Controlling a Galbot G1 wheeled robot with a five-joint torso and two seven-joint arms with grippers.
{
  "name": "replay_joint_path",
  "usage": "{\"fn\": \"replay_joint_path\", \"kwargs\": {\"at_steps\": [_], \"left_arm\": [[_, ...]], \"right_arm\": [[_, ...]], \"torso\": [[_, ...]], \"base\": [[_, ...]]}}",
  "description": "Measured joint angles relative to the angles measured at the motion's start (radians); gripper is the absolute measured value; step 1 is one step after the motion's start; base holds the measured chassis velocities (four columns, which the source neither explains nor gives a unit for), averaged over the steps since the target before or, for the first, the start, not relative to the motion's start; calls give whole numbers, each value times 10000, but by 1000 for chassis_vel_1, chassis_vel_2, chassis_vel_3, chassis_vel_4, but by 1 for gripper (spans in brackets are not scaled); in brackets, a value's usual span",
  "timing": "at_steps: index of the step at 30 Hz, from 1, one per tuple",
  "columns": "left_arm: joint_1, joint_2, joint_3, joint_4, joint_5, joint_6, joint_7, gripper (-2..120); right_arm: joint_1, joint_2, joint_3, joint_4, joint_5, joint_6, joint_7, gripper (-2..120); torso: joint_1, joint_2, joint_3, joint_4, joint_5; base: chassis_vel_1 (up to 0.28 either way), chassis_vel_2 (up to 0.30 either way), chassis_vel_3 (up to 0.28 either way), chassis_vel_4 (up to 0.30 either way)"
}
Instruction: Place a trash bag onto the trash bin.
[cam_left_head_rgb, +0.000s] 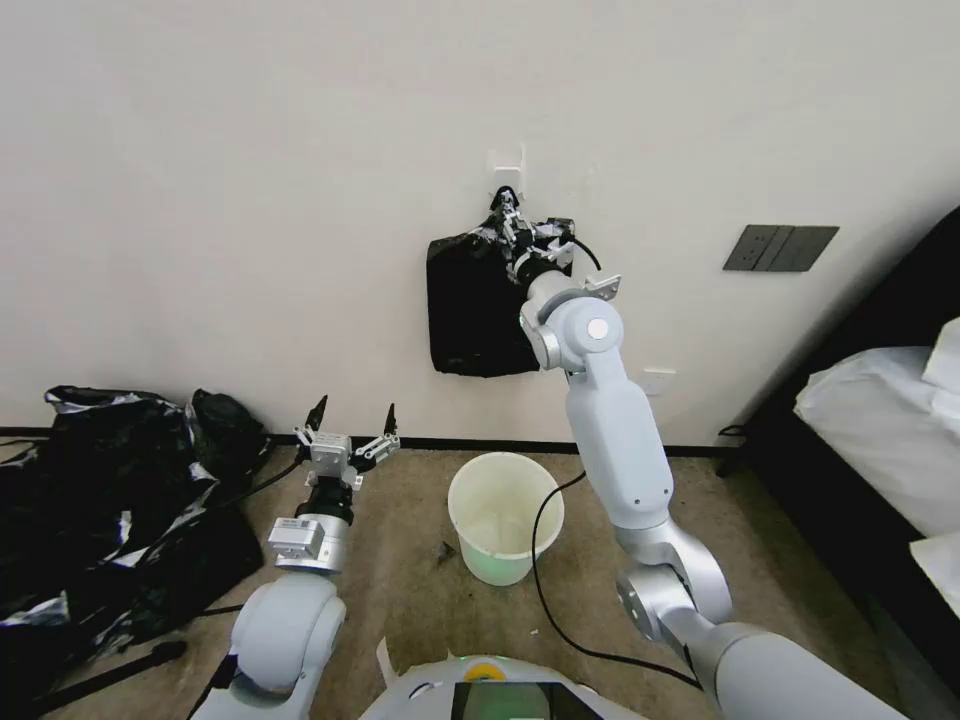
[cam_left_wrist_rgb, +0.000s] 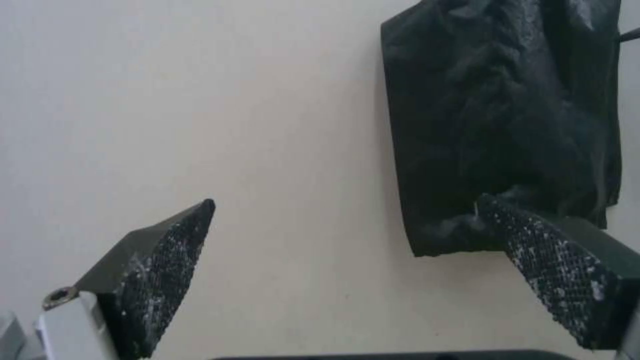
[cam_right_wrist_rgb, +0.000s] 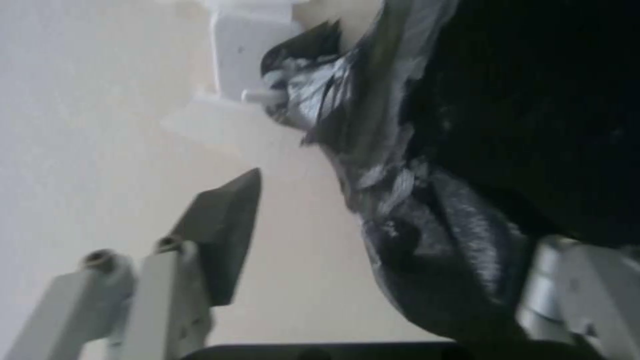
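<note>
A flat black bundle of plastic (cam_left_head_rgb: 475, 310) hangs on the wall from a white hook (cam_left_head_rgb: 507, 165); I cannot tell a single trash bag apart from it. My right gripper (cam_left_head_rgb: 512, 225) is raised to the bundle's top corner just under the hook. In the right wrist view the gripper (cam_right_wrist_rgb: 360, 185) is open, with a crumpled fold of the black plastic (cam_right_wrist_rgb: 427, 225) lying between its fingers and hiding one of them. The cream-white trash bin (cam_left_head_rgb: 500, 560) stands unlined on the carpet below. My left gripper (cam_left_head_rgb: 355, 408) is open and holds nothing, low beside the bin, facing the wall and the bundle (cam_left_wrist_rgb: 500, 115).
A large heap of black plastic with silvery streaks (cam_left_head_rgb: 100, 500) lies on the floor at the left. A black cable (cam_left_head_rgb: 540, 600) trails across the carpet past the bin. A bed with white bedding (cam_left_head_rgb: 880, 420) stands at the right. A dark switch plate (cam_left_head_rgb: 780, 247) is on the wall.
</note>
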Motion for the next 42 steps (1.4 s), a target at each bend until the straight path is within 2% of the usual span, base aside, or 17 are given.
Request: {"fn": "replay_joint_path", "kwargs": {"at_steps": [3,8,20,21,22,25,28,30,31,42], "left_arm": [[-12,-1,23,5,2,-13,4,100],[-17,-6,26,60,1,-91,-2,100],[-40,-15,17,83,-120,-261,-292,100],[-40,-15,17,83,-120,-261,-292,100],[-45,-16,23,83,-158,-266,-315,100],[-56,-15,31,83,-190,-272,-335,100],[-66,-15,44,81,-200,-279,-338,100],[-70,-15,52,80,-200,-280,-339,100],[-73,-18,68,81,-201,-284,-339,100],[-43,-89,100,128,-175,-470,-331,100]], "right_arm": [[47,0,34,0,111,24,46,84],[172,51,30,-128,120,38,80,84],[340,234,175,-620,54,132,59,39],[340,234,175,-620,54,132,59,39],[308,223,205,-619,81,142,57,32],[232,195,225,-569,134,150,47,26],[78,167,234,-400,186,157,19,11],[27,164,229,-356,187,157,13,8],[-10,169,217,-321,186,157,9,1],[-137,160,159,-129,191,235,176,0]], "torso": [[0,0,0,0,0],[0,0,0,0,0],[0,0,-1,0,0],[0,0,-1,0,0],[0,0,0,0,0],[0,0,0,0,0],[0,0,-1,-1,0],[0,0,-1,0,0],[0,0,-1,-1,0],[-1,0,-1,1,0]], "base": [[0,0,0,0],[0,0,0,0],[0,0,0,0],[0,0,0,0],[0,0,0,0],[0,0,0,0],[0,0,0,0],[0,0,0,0],[0,0,0,0],[0,0,0,0]]}}
